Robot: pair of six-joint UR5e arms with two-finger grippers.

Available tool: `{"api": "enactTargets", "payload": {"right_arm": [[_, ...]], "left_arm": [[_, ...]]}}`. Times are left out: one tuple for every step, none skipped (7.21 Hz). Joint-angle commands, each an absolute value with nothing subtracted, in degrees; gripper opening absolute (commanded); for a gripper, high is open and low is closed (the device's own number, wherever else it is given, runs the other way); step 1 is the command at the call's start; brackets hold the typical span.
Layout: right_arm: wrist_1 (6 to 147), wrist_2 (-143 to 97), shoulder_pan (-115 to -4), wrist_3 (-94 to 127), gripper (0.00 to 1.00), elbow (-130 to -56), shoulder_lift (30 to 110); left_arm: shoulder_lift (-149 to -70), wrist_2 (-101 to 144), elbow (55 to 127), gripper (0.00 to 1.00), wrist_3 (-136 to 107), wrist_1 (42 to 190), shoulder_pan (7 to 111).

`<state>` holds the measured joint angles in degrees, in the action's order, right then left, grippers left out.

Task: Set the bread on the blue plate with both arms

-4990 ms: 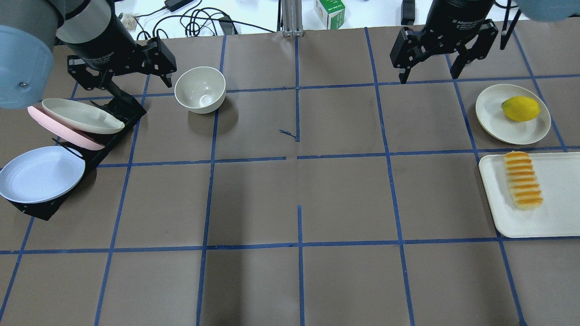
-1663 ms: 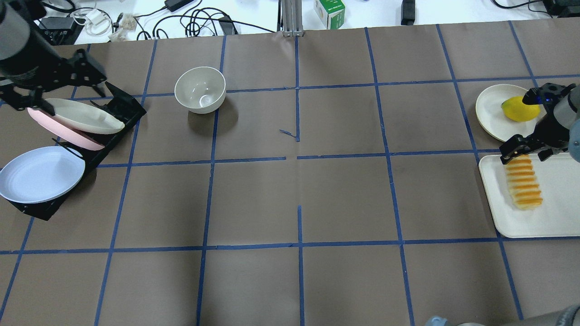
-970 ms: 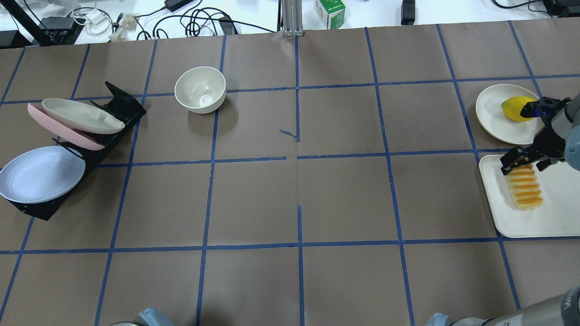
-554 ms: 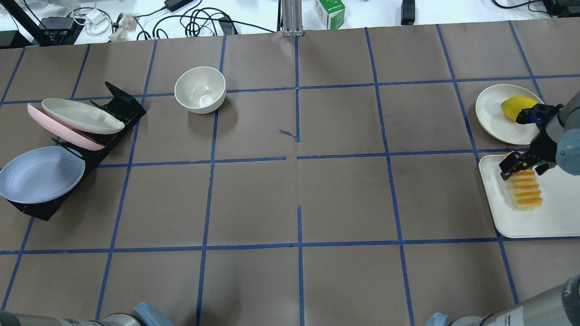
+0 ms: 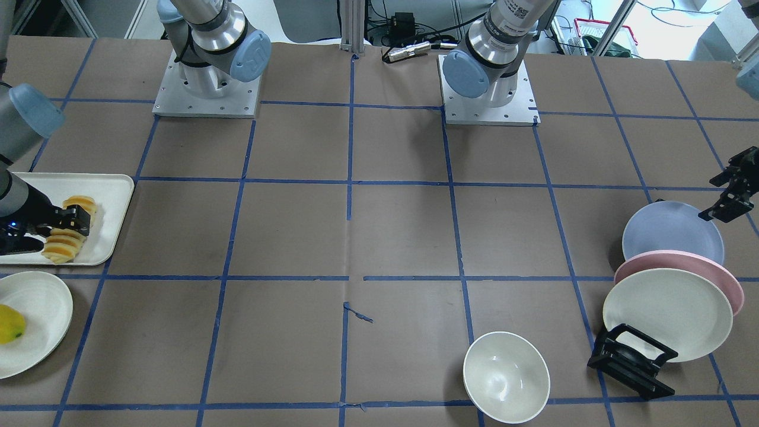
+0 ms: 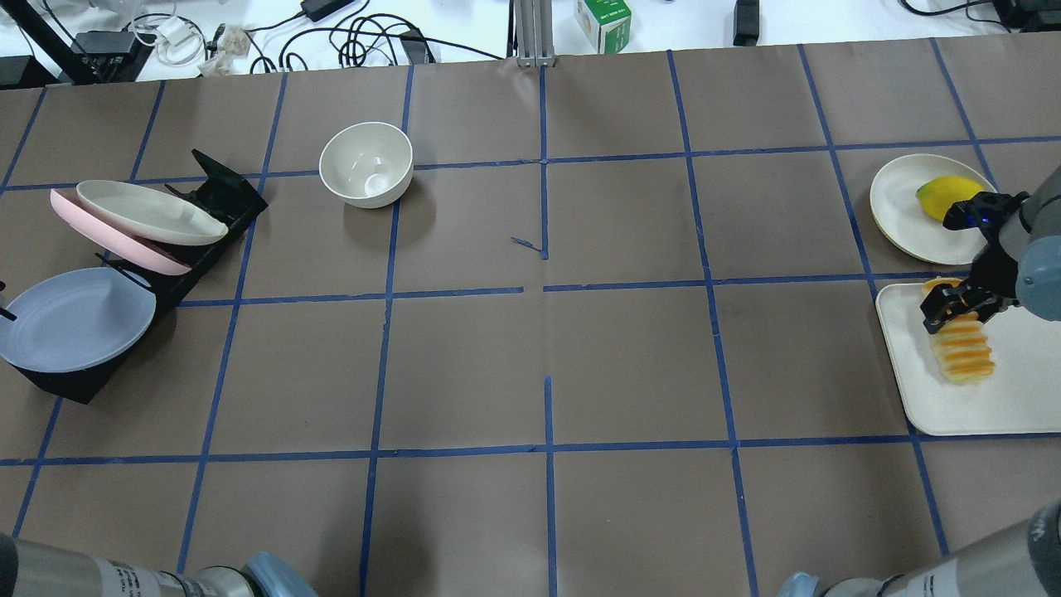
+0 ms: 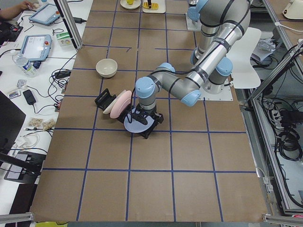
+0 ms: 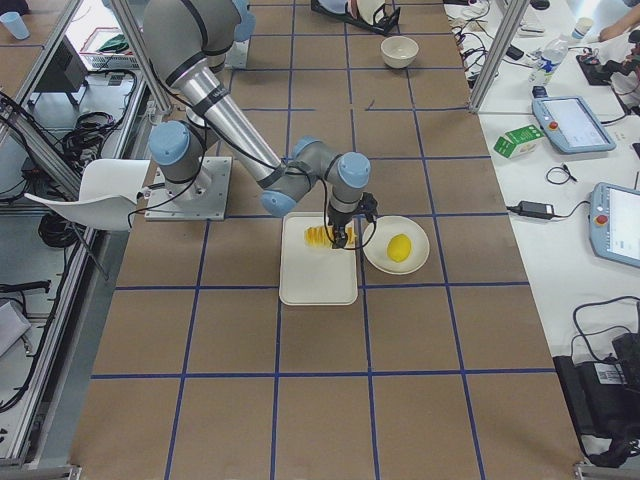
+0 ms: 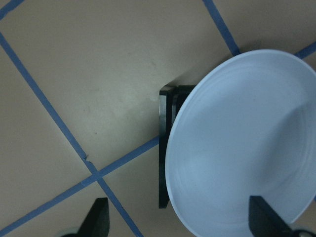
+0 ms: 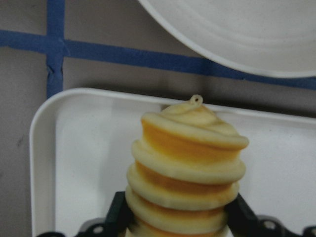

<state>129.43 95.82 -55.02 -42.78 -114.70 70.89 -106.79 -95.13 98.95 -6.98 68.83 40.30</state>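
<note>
The bread (image 6: 961, 352) lies on a white tray (image 6: 995, 398) at the right edge of the table. My right gripper (image 6: 961, 305) is down on the loaf's far end. In the right wrist view its fingers press both sides of the bread (image 10: 187, 163). The blue plate (image 6: 75, 319) leans in the front slot of a black rack (image 6: 215, 186) at the far left. My left gripper (image 5: 729, 190) is open beside the blue plate (image 5: 670, 231). In the left wrist view the plate (image 9: 242, 148) lies just ahead of its spread fingertips (image 9: 98, 217).
The rack also holds a pink plate (image 6: 116, 240) and a cream plate (image 6: 149, 214). A cream bowl (image 6: 366, 163) stands to the right of the rack's back end. A yellow fruit (image 6: 941, 192) lies on a cream plate (image 6: 899, 199) just behind the tray.
Both arms moved lower. The right gripper came down on the bread's far end and closed in on it. The left gripper moved off the overhead view's left edge, beside the blue plate.
</note>
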Motion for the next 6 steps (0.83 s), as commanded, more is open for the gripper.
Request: {"api": "enactTargets", "payload": {"right_arm": [[129.2,96.15,-55.11,-43.76,0.02,-114.44,72.5],[127.89,96.15,-55.11,-44.55,0.0,-114.43,75.29],[123.7,95.98,-55.46,-45.17,0.0,-114.09,78.89],[122.97,95.54,-56.16,-45.09,0.0,-113.65,80.75],[122.44,94.84,-56.51,-45.26,0.0,-112.95,81.03],[118.6,93.44,-56.77,-45.26,0.0,-111.29,81.73]], "left_arm": [[-109.76,-96.58,99.05,0.99,-6.07,66.46,40.17],[-110.73,-98.07,98.88,0.93,-5.8,66.27,40.17],[-111.53,-99.13,98.79,0.87,-5.89,65.4,40.17],[-111.71,-99.05,98.88,0.71,-6.06,65.22,40.17],[-111.62,-98.01,98.79,0.38,-6.33,65.13,40.08],[-111.53,-96.08,98.88,0.23,-5.98,65.13,39.99]]}}
